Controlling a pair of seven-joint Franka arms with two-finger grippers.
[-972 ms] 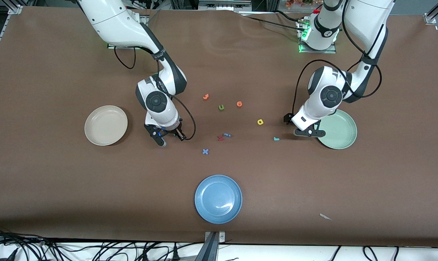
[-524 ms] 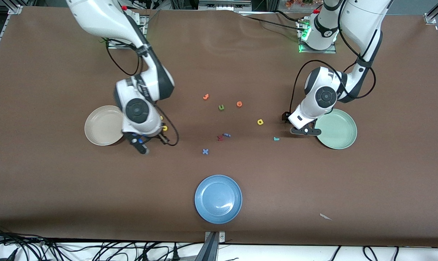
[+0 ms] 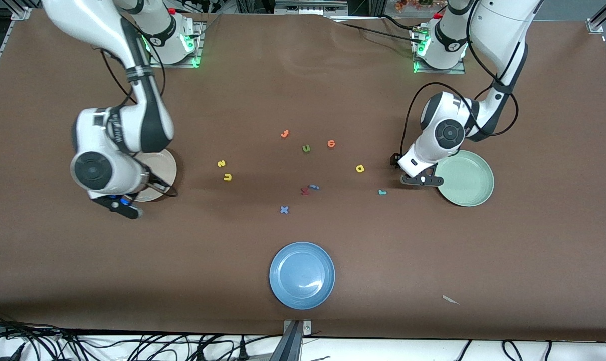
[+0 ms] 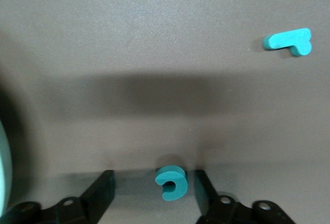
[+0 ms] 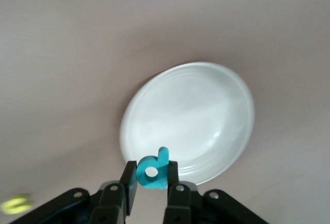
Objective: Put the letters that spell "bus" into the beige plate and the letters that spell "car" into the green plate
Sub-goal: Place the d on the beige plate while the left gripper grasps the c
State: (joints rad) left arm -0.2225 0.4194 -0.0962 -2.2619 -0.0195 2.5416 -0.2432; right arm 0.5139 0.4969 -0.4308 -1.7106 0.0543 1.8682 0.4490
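The right gripper (image 5: 150, 178) pinched the teal b (image 5: 152, 170) between its fingers, over the beige plate (image 5: 196, 110). The left gripper's (image 4: 154, 195) fingers stood apart around the teal c (image 4: 171, 182) on the tabletop (image 4: 154, 38).

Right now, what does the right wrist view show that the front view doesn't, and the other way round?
Only the right wrist view shows the small teal foam letter b, pinched between the fingers of the right end effector close to the rim of the round cream-beige plate. Only the front view shows the round blue plate, the round mint-green plate and loose foam letters mid-table, such as the blue foam x. Both show the beige plate and the right end effector, though in the front view the arm covers much of that plate.
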